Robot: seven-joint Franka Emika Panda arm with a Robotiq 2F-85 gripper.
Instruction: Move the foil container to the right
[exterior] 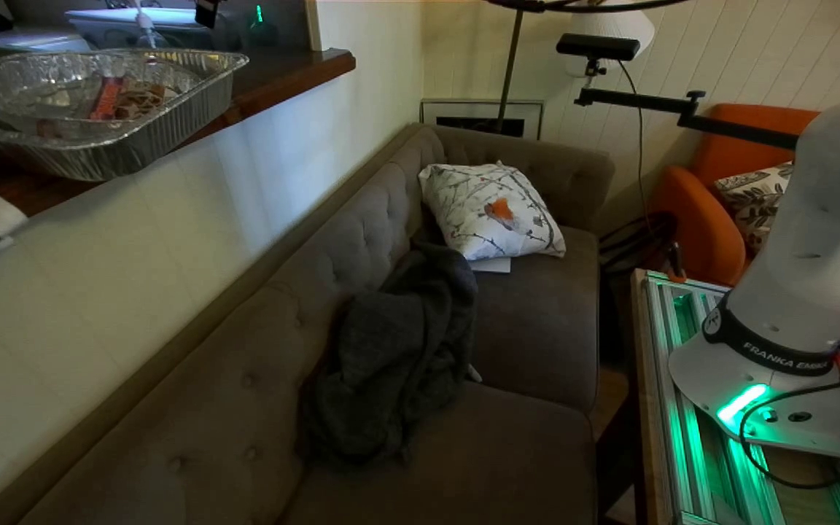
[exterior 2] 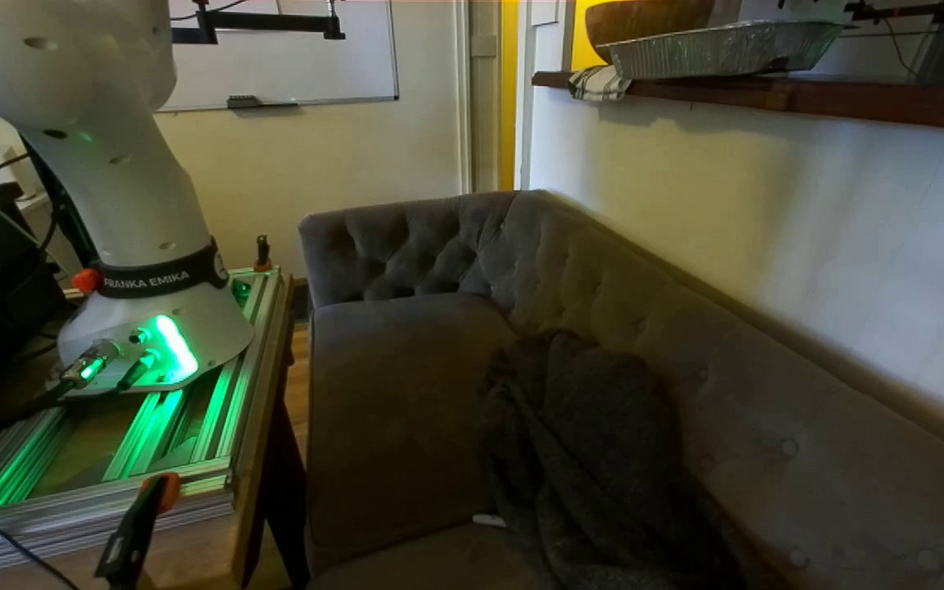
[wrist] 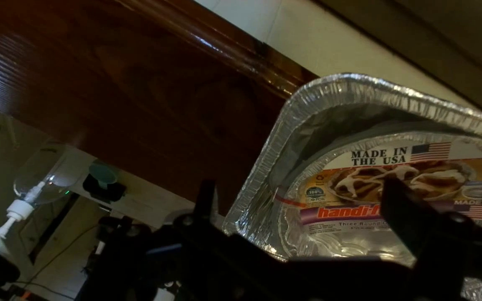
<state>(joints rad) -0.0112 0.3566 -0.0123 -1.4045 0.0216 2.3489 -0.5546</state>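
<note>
While the container (exterior 2: 722,51) sits on the ledge (wrist: 161,96), the gripper (wrist: 299,184) in the wrist view has fingers apart, one across the container, one outside its rim.

Tabletop (wrist: 161,104) was dark, glossy wood. Foil tray (exterior 2: 718,52) sat along its edge; striped cloth (exterior 2: 599,83) hung over that edge, near the tray.

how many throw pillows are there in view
2: a white branch-patterned pillow on the sofa, and a leaf-patterned pillow on the orange armchair, partly hidden behind the robot arm. Others could be out of sight.
</note>
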